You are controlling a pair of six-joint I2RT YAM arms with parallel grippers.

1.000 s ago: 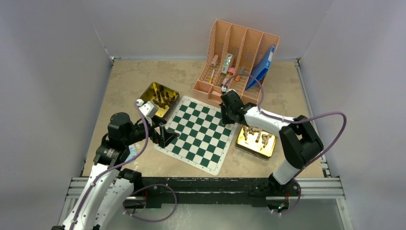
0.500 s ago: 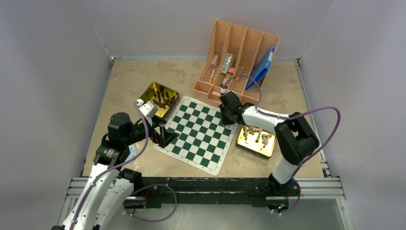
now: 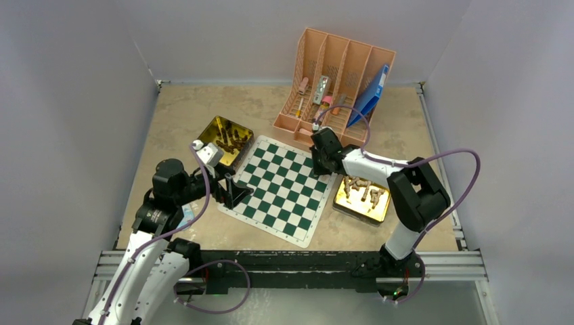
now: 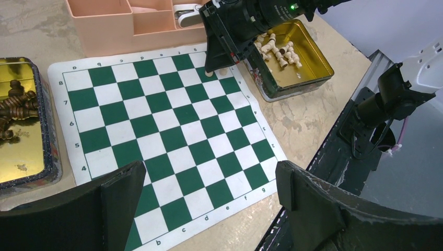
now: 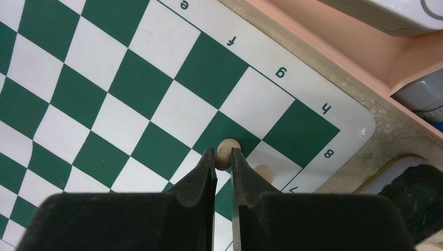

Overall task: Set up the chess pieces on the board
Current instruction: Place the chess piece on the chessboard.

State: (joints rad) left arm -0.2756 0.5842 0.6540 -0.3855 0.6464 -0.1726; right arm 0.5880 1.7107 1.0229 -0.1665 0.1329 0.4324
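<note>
Fingers (image 5: 201, 178) of your right gripper (image 5: 223, 157) are pinched narrow on a small pale tan chess pawn (image 5: 225, 152), with one black pad on each side of its stem and its round head showing just above the tips. You hold it upright over the far right corner of the flat green and white checked board mat (image 5: 104, 78), near the border marks h and 8; whether its base touches the mat you cannot tell from these views. A second pale tan pawn (image 5: 264, 172) stands just beside it on a white square at the board's edge.

Your left gripper (image 4: 209, 175) has its jaws spread wide and holds nothing. It hovers over the near left edge of the board.

To the left of the board, close to its border, you have a shiny gold rectangular tin (image 3: 227, 128) with dark brown pieces (image 4: 13, 104) lying in a heap. To the right sits a second gold tin (image 3: 382, 206) with pale tan pieces (image 4: 277, 47) lying on their sides. A pink slotted plastic desk organiser (image 3: 332, 68) stands behind the board on the mottled beige tabletop (image 3: 183, 108).
</note>
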